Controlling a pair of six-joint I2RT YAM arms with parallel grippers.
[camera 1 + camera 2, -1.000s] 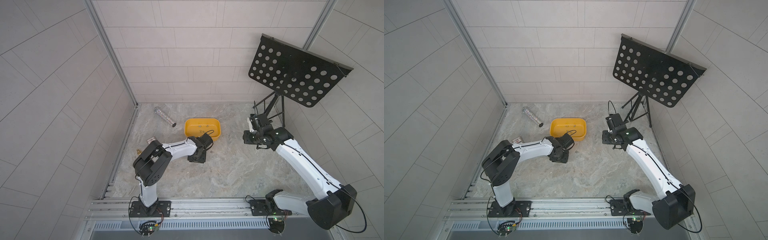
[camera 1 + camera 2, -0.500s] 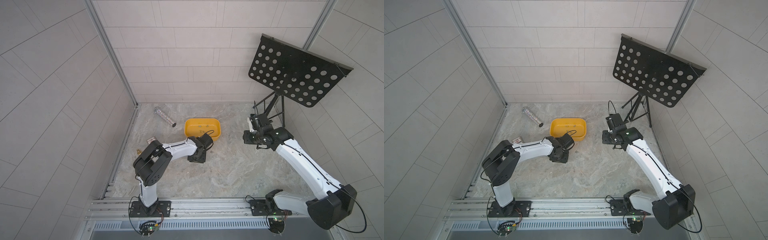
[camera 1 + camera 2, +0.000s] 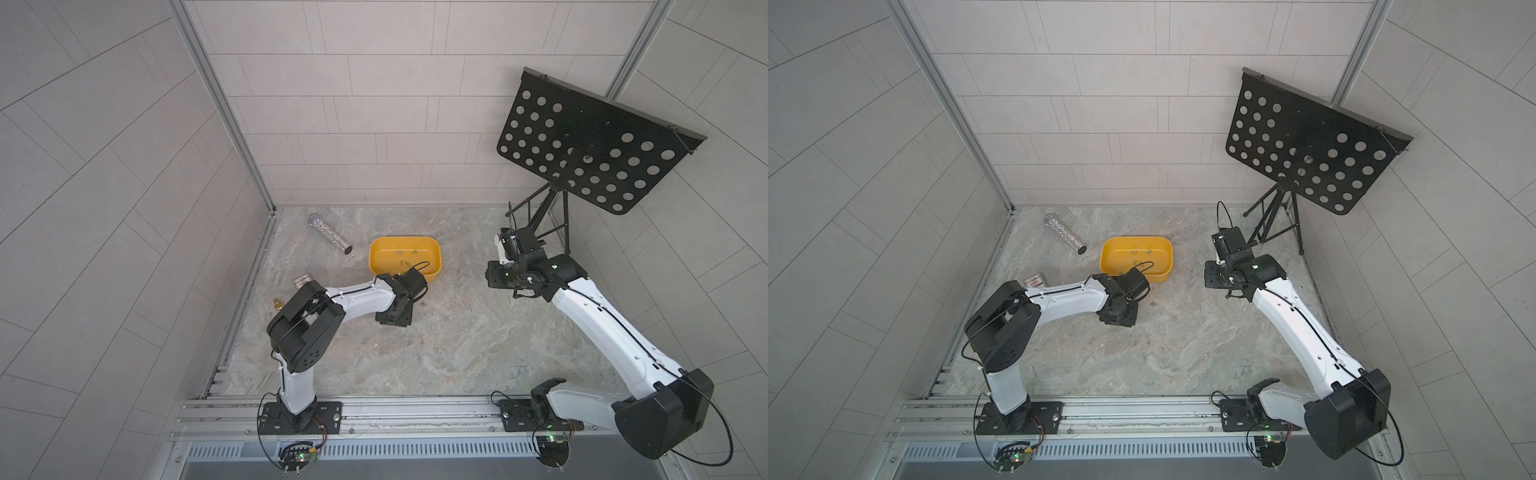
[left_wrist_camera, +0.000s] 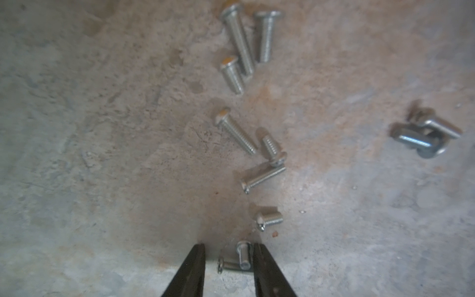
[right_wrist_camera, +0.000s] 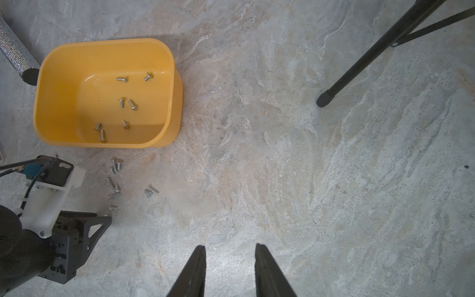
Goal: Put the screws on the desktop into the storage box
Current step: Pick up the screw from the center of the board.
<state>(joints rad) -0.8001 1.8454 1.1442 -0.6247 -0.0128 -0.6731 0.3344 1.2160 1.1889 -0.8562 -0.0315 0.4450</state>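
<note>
My left gripper, jaws parted, straddles two screws on the table just near of the storage box; they look light, rigid and roll-prone, so I grip across the shaft.

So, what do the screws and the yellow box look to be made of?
The screws look like metal, probably plated steel: silver-grey, bright glints along threaded shafts. The storage box looks like moulded plastic: uniform yellow, smooth slightly glossy walls, rounded corners.
</note>
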